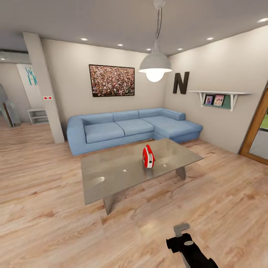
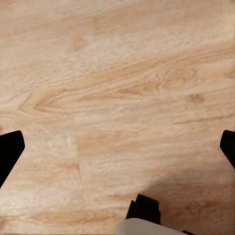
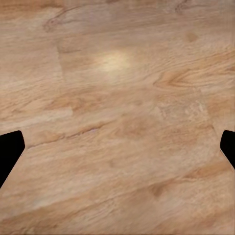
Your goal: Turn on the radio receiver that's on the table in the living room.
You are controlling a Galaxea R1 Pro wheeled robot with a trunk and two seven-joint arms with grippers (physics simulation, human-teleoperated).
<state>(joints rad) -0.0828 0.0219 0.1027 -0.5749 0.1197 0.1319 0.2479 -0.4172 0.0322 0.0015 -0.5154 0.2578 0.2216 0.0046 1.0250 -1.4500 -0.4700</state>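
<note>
Right claw (image 1: pixel 181 230) low over floor, radio receiver (image 1: pixel 148 156) well beyond.

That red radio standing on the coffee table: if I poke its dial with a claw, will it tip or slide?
Probably both are risks. The radio receiver stands upright on a narrow edge with a thin profile, so a push against its broad face may well topple it. The table top looks glossy and reflective, so it could also skid. It looks small and likely light.
</note>
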